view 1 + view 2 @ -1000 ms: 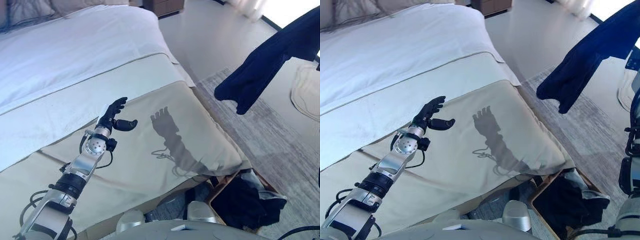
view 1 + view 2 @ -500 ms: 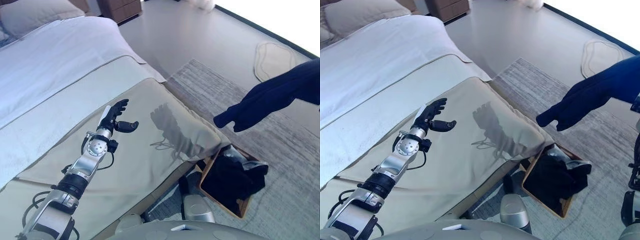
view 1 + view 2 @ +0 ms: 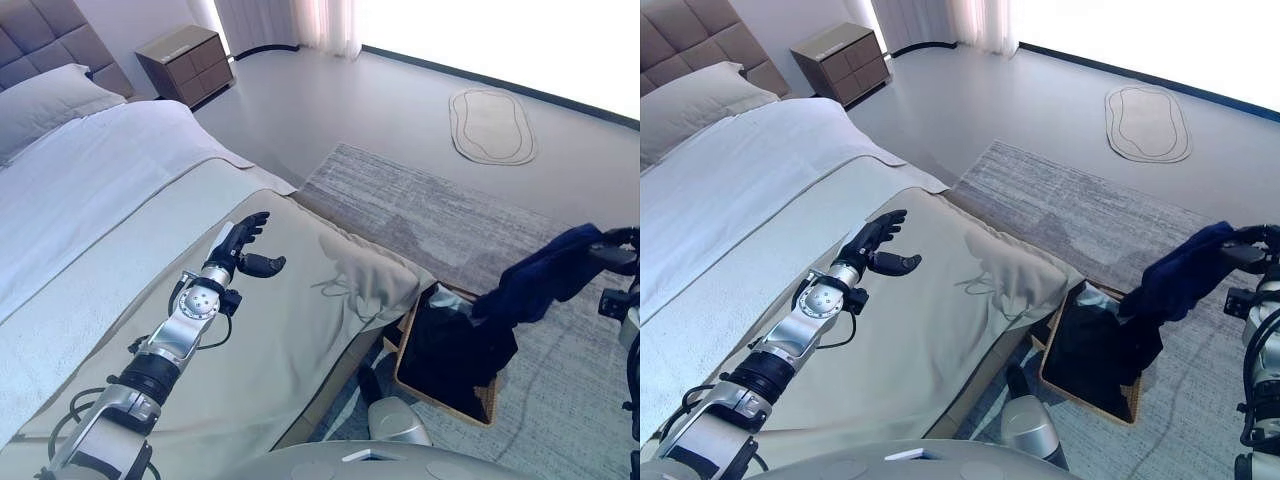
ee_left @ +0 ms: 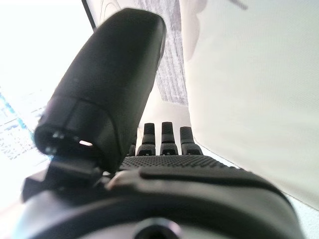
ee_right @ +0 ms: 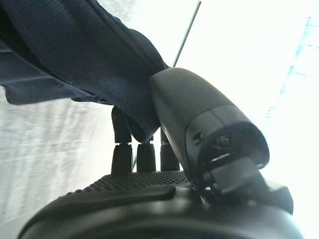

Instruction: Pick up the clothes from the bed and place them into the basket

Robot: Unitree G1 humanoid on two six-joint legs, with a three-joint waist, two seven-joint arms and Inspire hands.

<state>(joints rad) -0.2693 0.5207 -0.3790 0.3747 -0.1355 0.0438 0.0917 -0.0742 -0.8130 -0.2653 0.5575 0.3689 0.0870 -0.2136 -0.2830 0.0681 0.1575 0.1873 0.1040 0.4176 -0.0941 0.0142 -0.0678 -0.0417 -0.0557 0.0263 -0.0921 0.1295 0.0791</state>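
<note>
Left eye view: right hand point(image 3: 622, 248) is holding a navy garment point(image 3: 545, 282) at the far right, its tail draping onto the basket point(image 3: 480, 410), which is sitting on the rug point(image 3: 420, 200) just beside the bed point(image 3: 300, 330) corner. Left hand point(image 3: 243, 245) is hovering open over the bed, holding nothing. Right eye view: same layout; open floor lies beyond the basket. Left wrist view: fingers point(image 4: 169, 134) are straight. Right wrist view: thumb and fingers are pinching the cloth point(image 5: 75, 50). Risk: most of the garment is hanging outside the rim, so releasing here may spill it onto the rug.
</note>
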